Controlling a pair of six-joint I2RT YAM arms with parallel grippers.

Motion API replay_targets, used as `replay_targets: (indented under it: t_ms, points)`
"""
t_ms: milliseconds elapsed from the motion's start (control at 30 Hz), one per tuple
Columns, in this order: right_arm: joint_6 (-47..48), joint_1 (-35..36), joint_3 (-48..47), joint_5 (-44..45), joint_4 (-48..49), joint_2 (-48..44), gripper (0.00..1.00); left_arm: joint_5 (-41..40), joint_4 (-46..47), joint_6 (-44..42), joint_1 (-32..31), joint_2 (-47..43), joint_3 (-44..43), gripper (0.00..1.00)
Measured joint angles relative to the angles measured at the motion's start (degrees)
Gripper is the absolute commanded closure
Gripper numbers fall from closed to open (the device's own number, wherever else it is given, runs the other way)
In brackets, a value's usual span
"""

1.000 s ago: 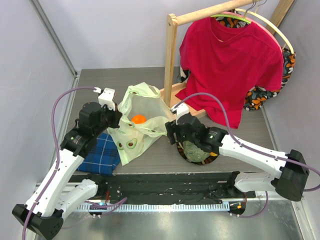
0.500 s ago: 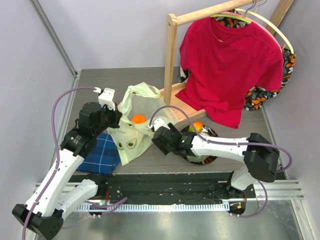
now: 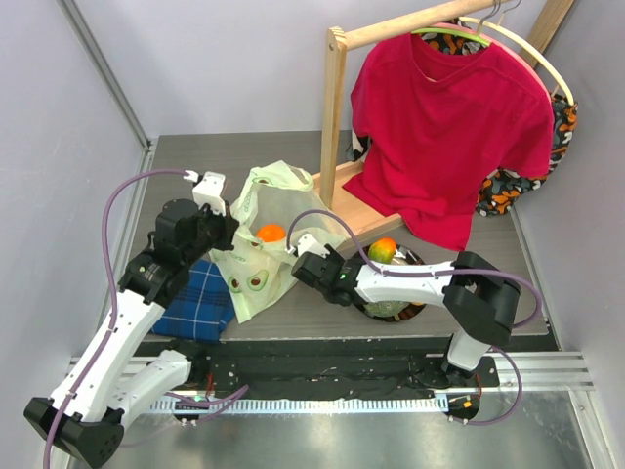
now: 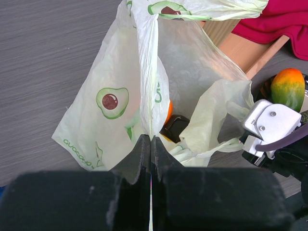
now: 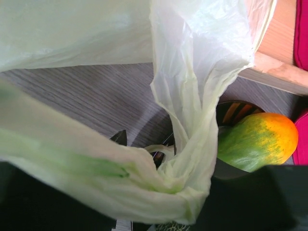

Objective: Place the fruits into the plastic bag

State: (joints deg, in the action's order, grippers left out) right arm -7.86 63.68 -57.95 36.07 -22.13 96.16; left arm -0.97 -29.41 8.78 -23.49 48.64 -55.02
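Observation:
The pale yellow-green plastic bag [image 3: 262, 256] with avocado prints stands open at mid-table. A small orange [image 3: 270, 233] lies inside it, also in the left wrist view [image 4: 168, 113]. My left gripper [image 3: 228, 234] is shut on the bag's left edge [image 4: 147, 86]. My right gripper [image 3: 302, 261] is at the bag's right handle [image 5: 192, 144], which drapes bunched across its parted jaws; only one fingertip [image 5: 120, 137] shows. The netted melon [image 3: 391, 309] and an orange-green fruit [image 3: 383, 250] sit on the dark plate [image 3: 418, 264], also in the right wrist view [image 5: 255, 142]. Other fruits are hidden.
A blue plaid cloth [image 3: 198, 298] lies under my left arm. A wooden rack post [image 3: 334, 117] and its base [image 3: 344, 186] stand right behind the bag, with a red T-shirt [image 3: 449, 127] hanging over the back right.
My right gripper came down at the bag's right handle, uncovering the orange-green fruit. The left gripper and the bag edge it holds have not moved.

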Motion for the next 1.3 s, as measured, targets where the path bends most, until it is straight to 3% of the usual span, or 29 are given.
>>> replay_targets:
  t_ms: [67,167,200,333,1300]
  points:
    - [0.04,0.0,0.02,0.5,0.61,0.0,0.59,0.0,0.0,0.02,0.0,0.02,0.0,1.0]
    - [0.2,0.0,0.02,0.96,1.46,-0.02,0.76,0.0,0.0,0.0,0.0,0.02,0.0,1.0]
    - [0.15,0.0,0.11,1.14,1.77,-0.02,0.86,-0.02,0.0,0.0,0.0,0.02,0.0,1.0]
    - [0.42,0.02,0.66,1.97,2.23,-0.31,0.99,-0.02,0.0,0.0,0.0,0.02,0.0,1.0]
    - [-3.76,0.5,-1.16,4.52,-1.77,-21.66,0.99,-0.02,0.0,0.0,0.0,-0.37,0.0,1.0]
